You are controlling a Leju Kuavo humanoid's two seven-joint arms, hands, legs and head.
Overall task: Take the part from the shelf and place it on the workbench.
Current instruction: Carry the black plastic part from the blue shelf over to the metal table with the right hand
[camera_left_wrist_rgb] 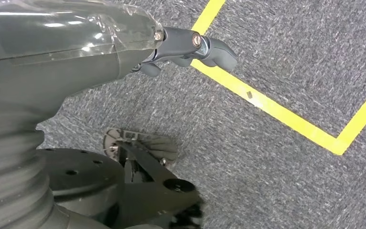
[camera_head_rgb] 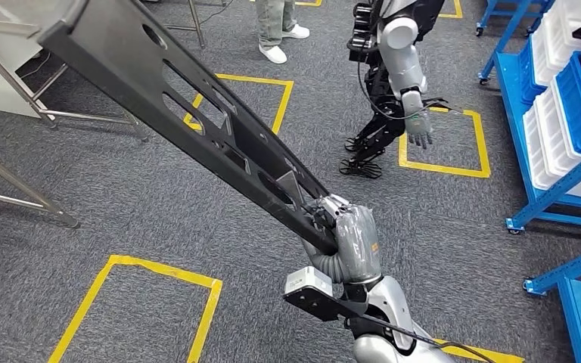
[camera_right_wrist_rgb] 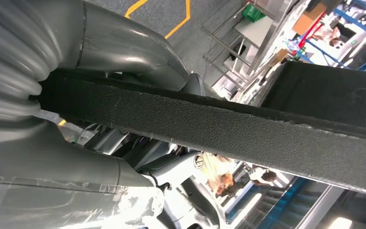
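Observation:
The part (camera_head_rgb: 197, 113) is a long black metal beam with oval cut-outs. It slants up from my right hand (camera_head_rgb: 352, 238) toward the upper left in the head view. My right hand grips its near end, low in the middle of that view. Up close, the right wrist view has the part's black edge (camera_right_wrist_rgb: 243, 129) running through my right hand (camera_right_wrist_rgb: 100, 57), thumb on one side and fingers on the other. My left hand (camera_left_wrist_rgb: 100, 43) hangs above the grey carpet, its dark fingers (camera_left_wrist_rgb: 195, 45) loose and holding nothing.
Blue shelves (camera_head_rgb: 552, 113) with white and blue bins stand at the right. Another humanoid robot (camera_head_rgb: 397, 83) stands ahead just left of a yellow floor square. A person's legs (camera_head_rgb: 276, 30) are at the top. Metal table legs (camera_head_rgb: 23, 189) stand at the left. Yellow tape squares (camera_head_rgb: 144, 272) mark the carpet.

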